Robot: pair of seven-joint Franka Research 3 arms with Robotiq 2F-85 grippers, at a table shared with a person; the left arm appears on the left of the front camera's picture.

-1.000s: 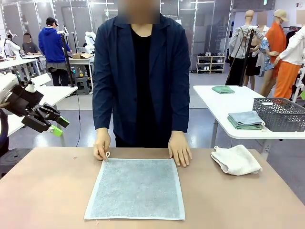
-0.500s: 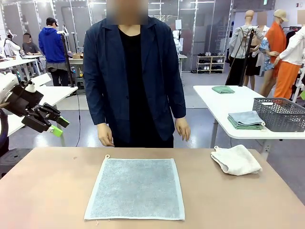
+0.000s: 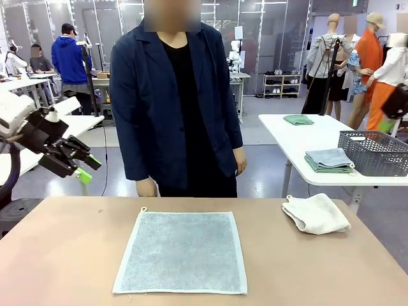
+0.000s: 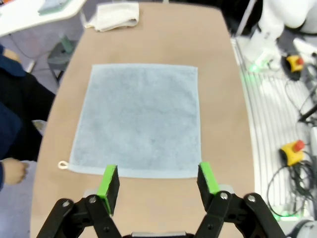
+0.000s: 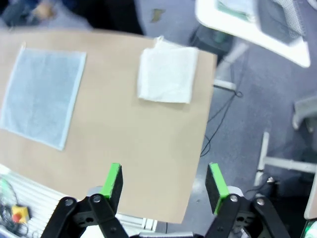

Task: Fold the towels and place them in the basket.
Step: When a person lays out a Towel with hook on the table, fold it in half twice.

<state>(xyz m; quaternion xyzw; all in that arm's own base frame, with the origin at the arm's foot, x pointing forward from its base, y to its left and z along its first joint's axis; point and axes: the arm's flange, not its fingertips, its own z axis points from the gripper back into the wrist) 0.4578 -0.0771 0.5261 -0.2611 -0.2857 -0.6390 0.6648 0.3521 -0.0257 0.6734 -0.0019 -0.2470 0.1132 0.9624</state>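
Hanging off the table's [image 3: 64, 255] left side and raised above it, the left gripper [image 4: 157, 181] keeps its jaws wide apart and empty. In its wrist view the pale blue-grey towel [image 4: 138, 119] lies flat on the tabletop beyond the green pads [image 4: 110, 181], its nearest hem running across the gap between them, well clear of both. The right gripper [image 5: 164, 181], jaws equally wide and empty, sits high over the table's right edge, with the white towel [image 5: 166, 74] far ahead of it.

The blue-grey towel is nubby terry, nearly square, with a smoother pale hem and a small hanging loop [image 3: 144, 208] at one far corner. The white one is folded into a thick, slightly rumpled pad (also terry) at the table's far right. The basket [image 3: 376, 153], dark mesh plastic, stands on a white side table [image 3: 287, 137] beside a stack of folded cloths [image 3: 328, 159]; its contents cannot be made out.
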